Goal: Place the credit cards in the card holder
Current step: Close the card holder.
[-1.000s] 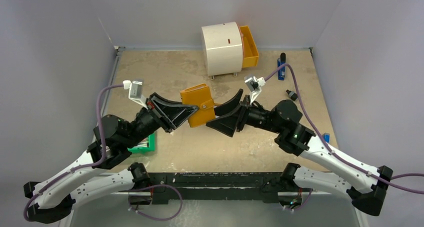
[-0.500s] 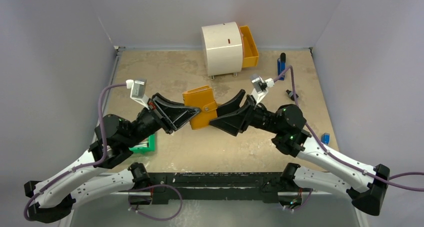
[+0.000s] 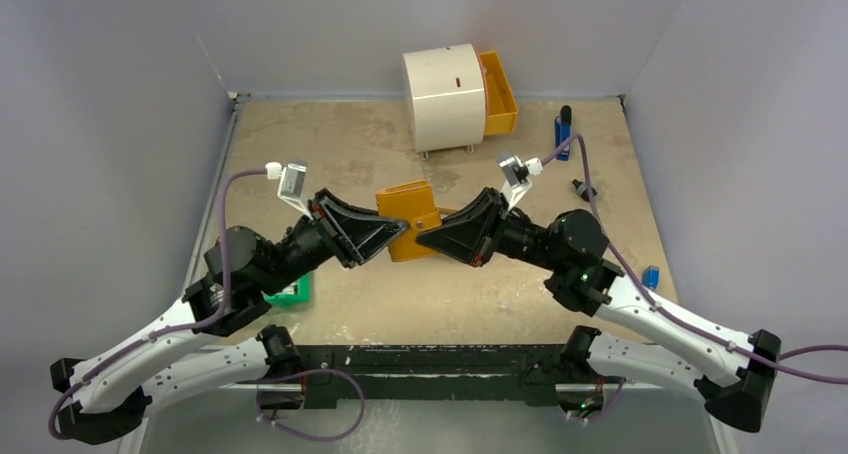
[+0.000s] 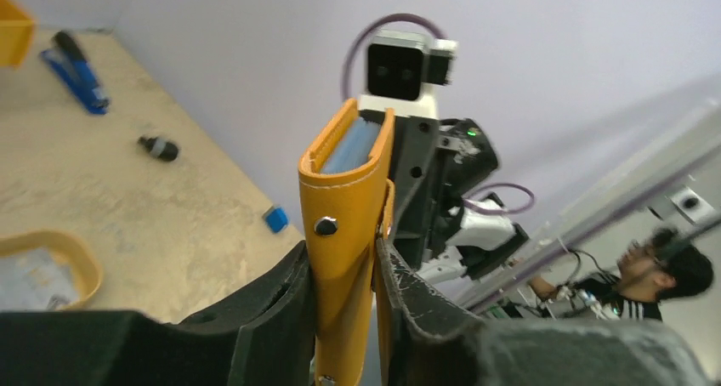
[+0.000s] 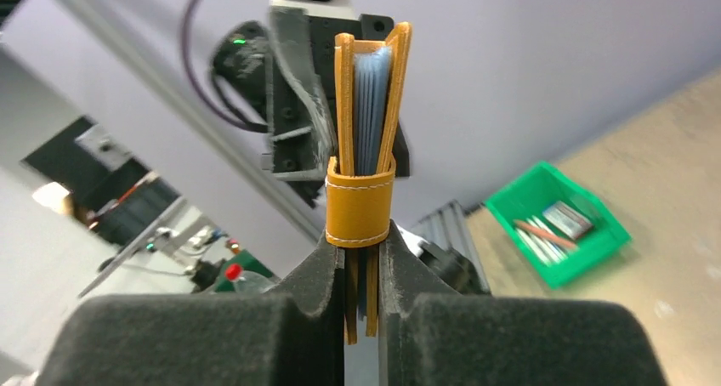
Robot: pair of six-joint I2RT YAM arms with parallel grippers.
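- Fingers (image 4: 272,318) of the left gripper (image 3: 392,236) clamp the orange card holder (image 3: 408,204) at centre frame.
- Opposite, the right gripper (image 3: 428,238) pinches its strap edge.
- Inside it sit the credit cards (image 5: 371,105), pale edges showing.

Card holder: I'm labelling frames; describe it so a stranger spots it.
Find the white drum cabinet at the far edge. Nearer, mid-table, left gripper and right gripper clamp the card holder: a stitched orange fold with a snap, unlike the cabinet's rigid orange drawer.

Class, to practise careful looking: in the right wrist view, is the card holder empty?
No, pale blue cards stand between the flaps of the orange card holder.
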